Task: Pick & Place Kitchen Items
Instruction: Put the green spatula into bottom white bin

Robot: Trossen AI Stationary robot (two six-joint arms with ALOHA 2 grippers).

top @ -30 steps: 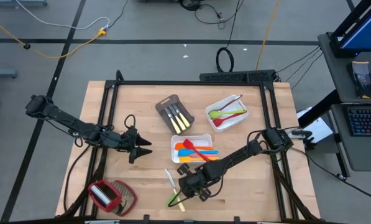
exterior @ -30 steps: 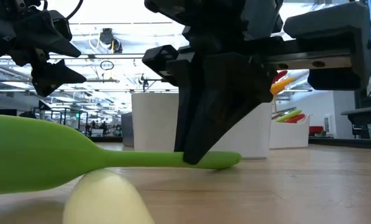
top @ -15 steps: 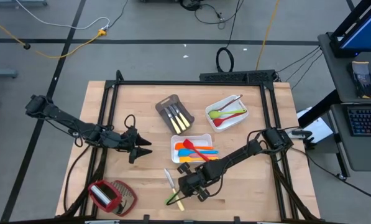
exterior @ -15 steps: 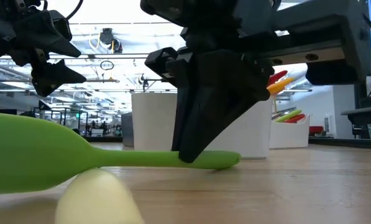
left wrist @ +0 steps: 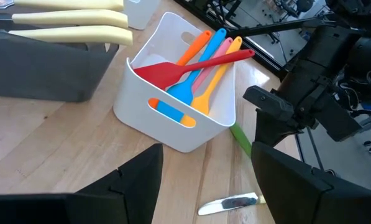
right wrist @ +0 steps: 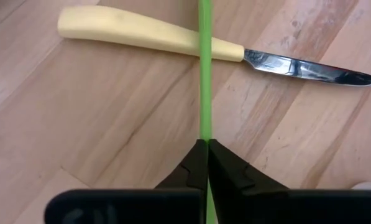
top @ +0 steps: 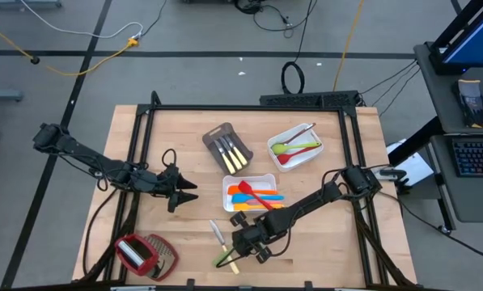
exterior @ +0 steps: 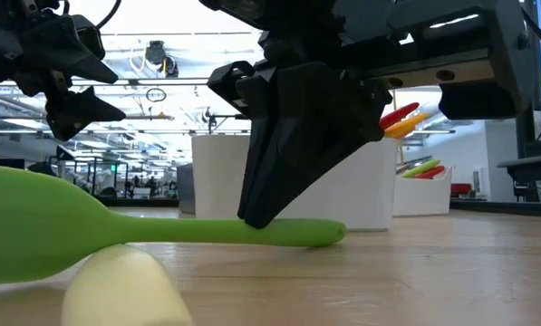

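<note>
Right gripper [right wrist: 201, 149] jaws are pinched fully together over the green spoon's thin handle, not gripping it, with the tips down at the desk [top: 322, 250]. Spoon's long axis runs straight out ahead of the jaws, in line with the wrist, so the handle passes under the two fingertips and carries on away from them. In the low view the handle lies flat along the wood and the broad bowl end sits well out from the jaws, toward that camera.

Key relation: the handle crosses over the pale-handled knife [right wrist: 173, 38] just ahead of the jaws, roughly at right angles, near where the knife's handle meets the blade. Knife lies crosswise to the jaws, blade to one side and handle to the other. I can't tell whether the spoon rests on the knife or just clears it. My read is that a straight vertical lift is the safe way out; dragging the spoon along its axis risks rolling the knife.

White tray [left wrist: 173, 118] with red, orange, blue and pink utensils sits behind and to the side of the right jaws, close by.

Left gripper [top: 184, 192] hangs above the desk, well apart from the spoon, jaws spread wide and holding nothing. Right arm is clearly the nearer one but does not have the grip.
</note>
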